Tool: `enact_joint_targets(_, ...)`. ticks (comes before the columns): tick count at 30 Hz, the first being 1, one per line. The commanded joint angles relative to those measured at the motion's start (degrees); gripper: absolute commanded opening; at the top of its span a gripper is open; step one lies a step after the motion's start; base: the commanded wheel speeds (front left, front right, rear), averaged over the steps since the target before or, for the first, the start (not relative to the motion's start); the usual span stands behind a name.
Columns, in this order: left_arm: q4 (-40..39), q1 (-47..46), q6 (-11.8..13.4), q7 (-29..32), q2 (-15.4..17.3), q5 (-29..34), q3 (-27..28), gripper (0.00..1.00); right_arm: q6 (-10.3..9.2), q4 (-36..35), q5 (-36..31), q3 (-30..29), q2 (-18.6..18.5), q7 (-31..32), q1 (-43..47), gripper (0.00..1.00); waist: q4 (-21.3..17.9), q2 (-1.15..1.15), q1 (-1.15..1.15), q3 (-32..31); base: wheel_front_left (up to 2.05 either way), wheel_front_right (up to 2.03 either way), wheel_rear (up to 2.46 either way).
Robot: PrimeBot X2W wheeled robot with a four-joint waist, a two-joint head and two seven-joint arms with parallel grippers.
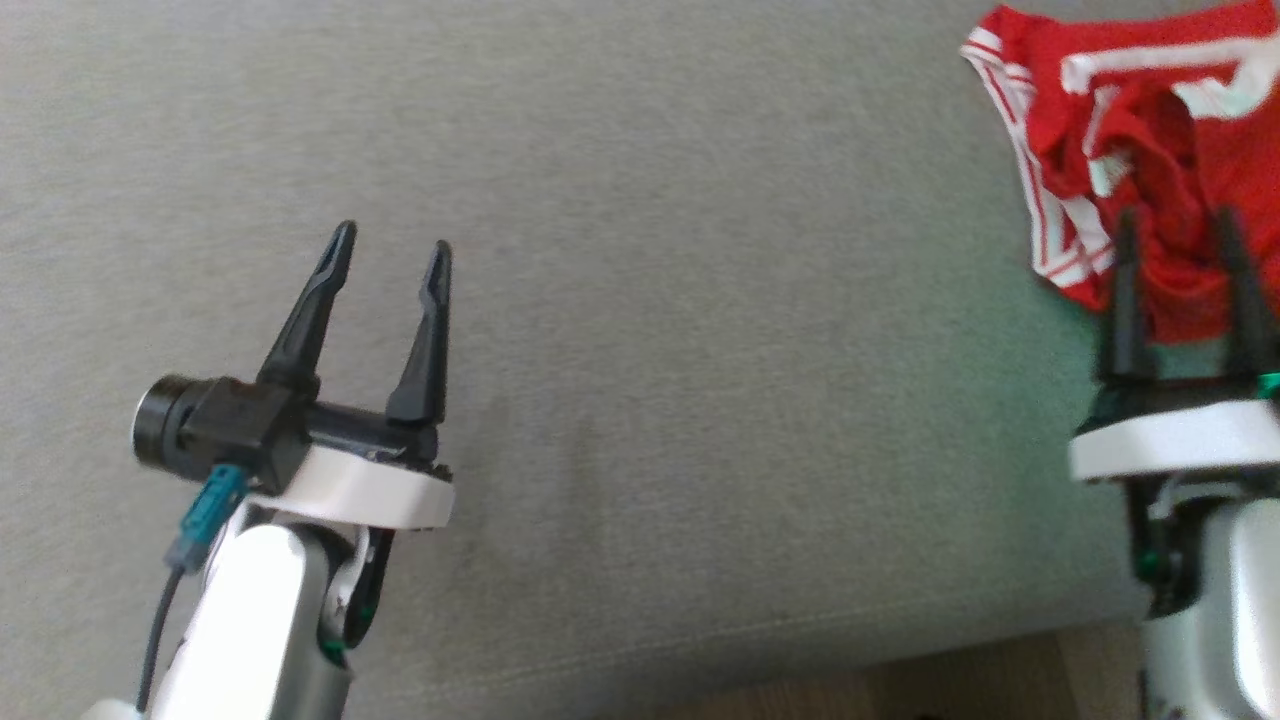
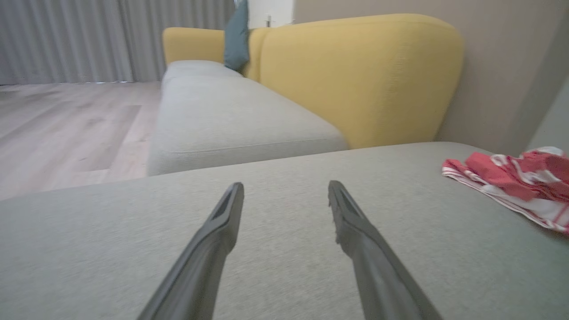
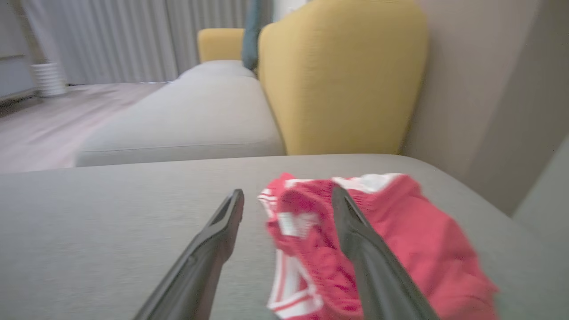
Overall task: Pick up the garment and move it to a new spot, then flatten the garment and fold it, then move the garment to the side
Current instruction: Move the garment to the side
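Presumably flattening next: find the crumpled red fabric garment with white stripes (image 1: 1240,180) heaped at the far right corner of the grey fabric sofa cushion (image 1: 700,400), at the tips of the right pincer (image 1: 1175,218), spread wide, gripping nothing. Bring the left pincer (image 1: 392,240), likewise spread and empty, across; pinch opposite hems, pull apart gently.

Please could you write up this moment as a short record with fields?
surface: grey sofa seat
garment: red garment with white stripes, crumpled on the seat at the robot's right
left gripper: open, over bare seat, apart from the garment
right gripper: open, fingers over the garment's near edge, nothing clamped
background: yellow backrest, teal cushion
task stage: not yet flattened or folded
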Motion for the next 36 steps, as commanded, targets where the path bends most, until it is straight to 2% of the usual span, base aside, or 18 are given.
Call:
enact_joint_targets(1, -1.42, 0.01, 0.52, -0.64, 0.43, -0.41, 2.75, 1.00, -0.04, -2.67, 0.03, 2.60, 0.15, -0.19, 0.09, 1.00, 3.21, 0.00, 0.00, -2.76, 0.00, 0.00, 0.00)
enact_joint_targets(6, -0.70, 1.79, 1.45, -0.68, 0.44, -1.40, 4.83, 1.00, -0.04, -3.54, 1.00, 7.01, 0.66, -0.34, 2.34, 1.00, 6.46, 0.00, 0.00, -5.02, 0.00, 0.00, 0.00)
enact_joint_targets(11, 0.16, 4.31, 1.87, -0.69, 0.75, -1.87, 6.37, 1.00, -0.04, -3.25, 2.36, 9.16, 0.74, -0.58, 4.05, 1.00, 7.79, 0.00, 0.00, -7.69, 0.00, 0.00, 0.00)
enact_joint_targets(22, 2.28, 9.72, 1.76, -0.69, 0.45, -2.76, 6.73, 1.00, -0.04, -4.14, 3.86, 10.06, 0.76, 0.95, 10.93, 1.00, 8.13, 0.00, 0.00, -14.29, 0.00, 0.00, 0.00)
enact_joint_targets(36, 3.11, 11.71, 2.81, -0.70, 0.59, -2.49, 6.40, 1.00, -0.04, -6.51, 3.98, 10.63, 0.76, 2.85, 13.85, 1.00, 8.58, 0.00, 0.00, -16.55, 0.00, 0.00, 0.00)
